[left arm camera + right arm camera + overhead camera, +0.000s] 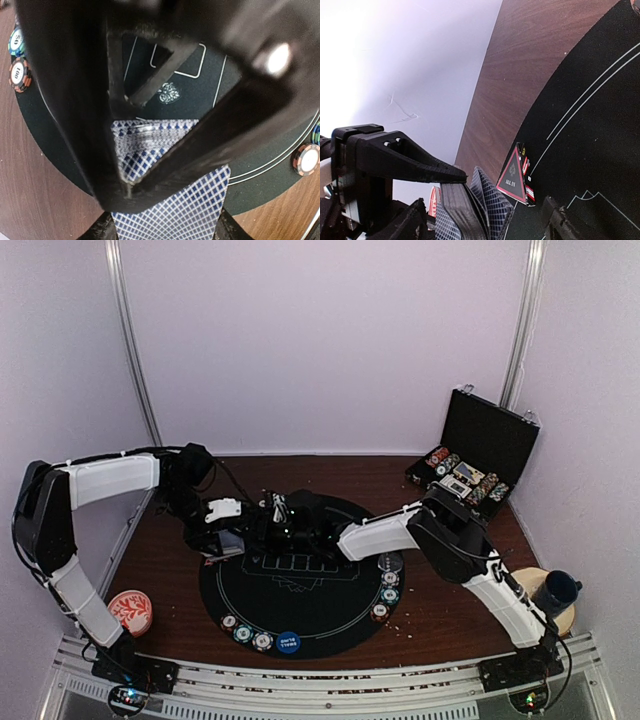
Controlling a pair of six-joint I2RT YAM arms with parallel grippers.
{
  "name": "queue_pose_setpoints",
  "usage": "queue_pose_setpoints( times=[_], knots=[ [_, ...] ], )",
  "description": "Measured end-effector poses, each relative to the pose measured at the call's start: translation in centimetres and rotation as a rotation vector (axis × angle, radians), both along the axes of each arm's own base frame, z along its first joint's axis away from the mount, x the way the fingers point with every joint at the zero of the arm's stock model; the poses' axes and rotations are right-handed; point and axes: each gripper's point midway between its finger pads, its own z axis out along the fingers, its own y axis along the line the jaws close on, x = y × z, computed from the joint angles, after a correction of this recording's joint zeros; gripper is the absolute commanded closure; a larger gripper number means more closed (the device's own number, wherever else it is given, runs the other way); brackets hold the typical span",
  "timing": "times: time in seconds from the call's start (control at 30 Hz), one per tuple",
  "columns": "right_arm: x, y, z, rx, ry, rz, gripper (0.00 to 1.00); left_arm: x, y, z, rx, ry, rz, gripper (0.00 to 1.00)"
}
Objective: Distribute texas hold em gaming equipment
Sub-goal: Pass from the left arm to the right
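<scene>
cards (175, 215): stack held over the far part of the black mat (300, 612) | left gripper (165, 233): clamped on cards | right gripper (485, 216): jaws apart, straddling them | tip: pinch only one card, slide it off squarely.

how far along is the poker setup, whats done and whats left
Done: chips and a blue button disc sit at the mat's near edge, further chips at its right edge, the red triangle marker on it. In hand: the left gripper holds the card deck, the right gripper open around its edge. Left: dealing the cards, it seems; spare chips sit in the open case.
</scene>
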Motion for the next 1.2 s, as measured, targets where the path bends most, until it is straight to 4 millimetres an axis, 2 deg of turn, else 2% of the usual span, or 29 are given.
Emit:
queue_pose_setpoints(
  times=[0.2, 0.57, 0.67, 0.73, 0.8, 0.93, 0.97, 1.03, 1.13, 1.2],
  knots=[
    [-0.5, 0.5, -1.0, -0.016, 0.015, 0.023, 0.28, -0.1, -0.2, 0.0, 0.002, -0.001, -0.008, 1.00],
    [-1.3, 1.5, -1.0, 0.002, 0.021, 0.071, 0.45, -0.5, -0.6, -0.2, 0.006, 0.005, -0.018, 1.00],
    [-1.5, 1.5, -1.3, 0.001, 0.026, 0.082, 0.57, -0.5, -0.6, -0.2, 0.008, 0.004, -0.016, 1.00],
    [-1.6, 1.6, -1.2, 0.007, 0.028, 0.087, 0.70, -0.6, -0.6, -0.2, 0.010, 0.005, -0.016, 0.97],
    [-1.7, 1.7, -0.9, 0.018, 0.030, 0.093, 0.80, -0.6, -0.5, -0.3, 0.013, 0.007, -0.017, 0.89],
    [-1.9, 1.8, -0.5, 0.036, 0.032, 0.107, 0.96, -0.7, -0.4, -0.4, 0.018, 0.008, -0.017, 0.47],
    [-2.0, 1.8, -0.4, 0.038, 0.034, 0.113, 1.00, -0.7, -0.4, -0.5, 0.019, 0.009, -0.016, 0.35],
    [-2.0, 1.8, -0.4, 0.041, 0.033, 0.117, 1.00, -0.7, -0.4, -0.5, 0.018, 0.006, -0.016, 0.06],
    [-2.0, 1.8, 0.0, 0.061, 0.029, 0.118, 1.00, -1.0, -0.4, -0.7, 0.017, 0.010, -0.015, 0.02],
    [-2.2, 1.5, -0.8, 0.051, 0.041, 0.115, 1.00, -1.0, -0.5, -0.3, 0.009, -0.002, -0.014, 0.02]
  ],
)
